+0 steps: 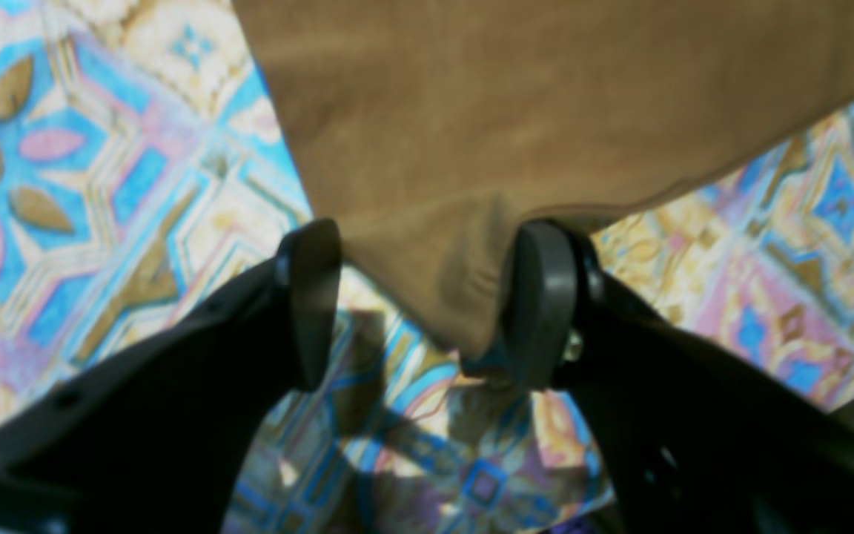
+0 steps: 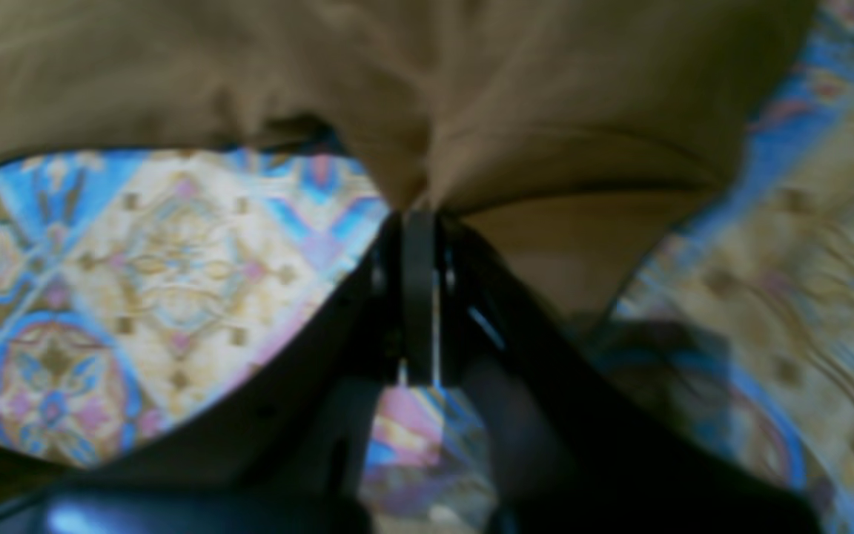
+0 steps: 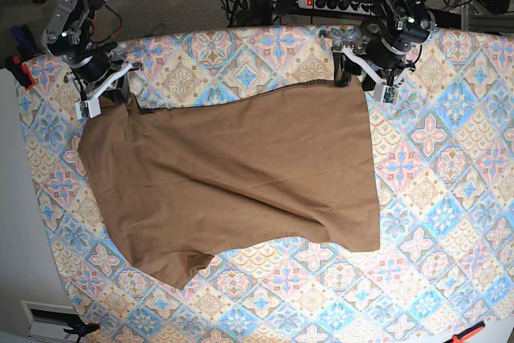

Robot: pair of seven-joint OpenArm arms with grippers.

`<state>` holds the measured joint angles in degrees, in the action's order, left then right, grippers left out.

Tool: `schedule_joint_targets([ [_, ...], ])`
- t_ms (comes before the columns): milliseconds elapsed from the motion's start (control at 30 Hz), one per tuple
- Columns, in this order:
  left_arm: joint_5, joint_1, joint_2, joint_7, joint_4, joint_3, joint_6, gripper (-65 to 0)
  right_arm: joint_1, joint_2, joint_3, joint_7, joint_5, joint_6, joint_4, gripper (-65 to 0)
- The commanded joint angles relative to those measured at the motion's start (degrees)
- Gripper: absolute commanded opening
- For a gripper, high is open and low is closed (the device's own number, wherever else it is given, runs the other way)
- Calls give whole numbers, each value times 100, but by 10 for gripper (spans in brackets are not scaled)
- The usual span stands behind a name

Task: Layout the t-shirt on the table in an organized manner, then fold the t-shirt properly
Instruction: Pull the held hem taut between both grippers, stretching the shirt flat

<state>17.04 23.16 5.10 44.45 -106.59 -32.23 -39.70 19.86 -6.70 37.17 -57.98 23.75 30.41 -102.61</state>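
Observation:
The tan-brown t-shirt (image 3: pixel 241 174) lies spread over the middle of the patterned table (image 3: pixel 450 198), its front edge rumpled toward the near left. My left gripper (image 3: pixel 357 78) stands at the shirt's far right corner. In the left wrist view that gripper (image 1: pixel 427 297) is open, and a corner of the t-shirt (image 1: pixel 545 96) hangs between the pads (image 1: pixel 538 304), touching the right one. My right gripper (image 3: pixel 108 98) is at the far left corner. In the right wrist view it (image 2: pixel 418 222) is shut on gathered cloth of the t-shirt (image 2: pixel 323 67), lifted a little off the table (image 2: pixel 175 252).
A power strip (image 3: pixel 329 2) and cables lie behind the table's far edge. A red clamp (image 3: pixel 18 66) grips the left edge and a blue-green one (image 3: pixel 468 333) the near right corner. Bare tablecloth (image 1: pixel 101 185) surrounds the shirt on the right and front.

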Motion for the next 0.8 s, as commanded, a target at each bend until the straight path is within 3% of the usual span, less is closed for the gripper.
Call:
schedule_joint_targets([
  [0,244,-17,4,-106,17,-8,-30,-317,-21,-73,15,114,74,14,-108,-650],
  [133,622,-245,-31,-89,500,-8,-30,-317,-21,-73,6,114,74,14,-108,-650],
  [433,622,-307,-198,-62,940,10,-30,-331,93,-73,15,114,74,14,-108,-650],
  [500,622,-298,-216,-53,922,10,-30,-412,93,-73,15,114,74,14,-108,-650],
  [600,613,-298,-225,-53,922,10,-30,-650,93,-73,15,114,74,14,-108,-650],
  [767,630,-333,-418,500,905,-8,-30,-650,93,-73,15,114,74,14,-108,-650],
])
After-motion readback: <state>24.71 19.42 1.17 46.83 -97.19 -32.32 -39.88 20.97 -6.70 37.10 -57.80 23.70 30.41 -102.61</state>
